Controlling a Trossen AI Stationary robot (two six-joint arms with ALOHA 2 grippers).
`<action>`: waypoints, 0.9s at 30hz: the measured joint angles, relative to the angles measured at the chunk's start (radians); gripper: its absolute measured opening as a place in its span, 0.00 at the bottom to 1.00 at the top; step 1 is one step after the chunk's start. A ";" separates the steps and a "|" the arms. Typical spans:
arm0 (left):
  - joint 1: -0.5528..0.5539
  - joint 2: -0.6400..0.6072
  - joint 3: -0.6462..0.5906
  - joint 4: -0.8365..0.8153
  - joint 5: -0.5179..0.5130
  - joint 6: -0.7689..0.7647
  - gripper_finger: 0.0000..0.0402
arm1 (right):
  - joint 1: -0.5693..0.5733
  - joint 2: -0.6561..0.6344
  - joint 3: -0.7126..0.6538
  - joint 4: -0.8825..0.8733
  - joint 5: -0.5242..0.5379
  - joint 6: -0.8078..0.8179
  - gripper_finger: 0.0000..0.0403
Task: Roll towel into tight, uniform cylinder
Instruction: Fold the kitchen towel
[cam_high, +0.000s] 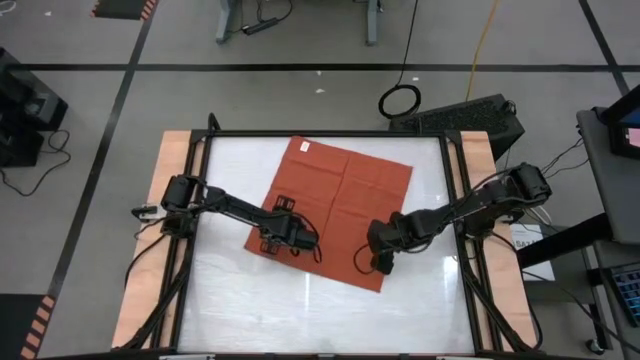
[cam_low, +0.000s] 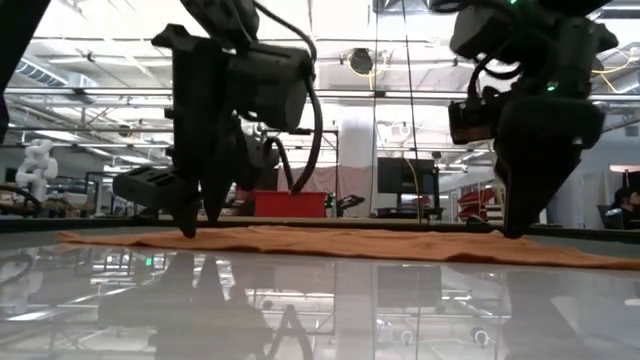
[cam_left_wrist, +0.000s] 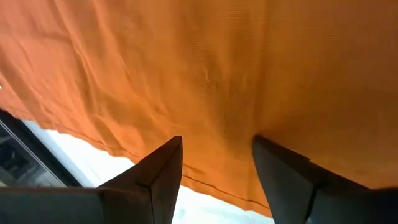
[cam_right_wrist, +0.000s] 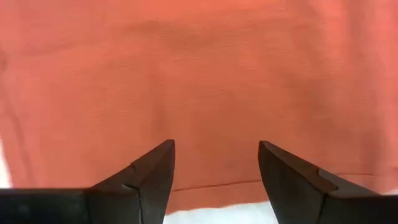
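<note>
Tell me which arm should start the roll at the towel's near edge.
Neither clearly; both look ready. The left hand and right hand are open, each poised over the towel just inside its near hem. The towel lies flat, so lifting that edge together seems best.

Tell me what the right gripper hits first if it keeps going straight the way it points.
Most likely the towel: the right gripper points down with open jaws just inside the cloth's near hem, fingertips close above the flat fabric. Whether they already touch it is unclear.

The rust-orange towel (cam_high: 338, 205) lies spread flat and unrolled, turned diagonally on the white tabletop (cam_high: 230, 300).
</note>
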 joint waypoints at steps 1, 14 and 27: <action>0.012 0.000 -0.007 0.003 -0.003 0.000 0.50 | 0.014 0.008 0.000 0.017 0.000 0.014 0.55; 0.101 -0.001 -0.014 0.010 -0.090 0.069 0.50 | 0.146 0.174 0.004 0.478 -0.023 0.134 0.55; 0.112 -0.041 -0.013 -0.192 -0.280 0.020 0.50 | 0.186 0.152 0.173 0.263 -0.054 -0.015 0.55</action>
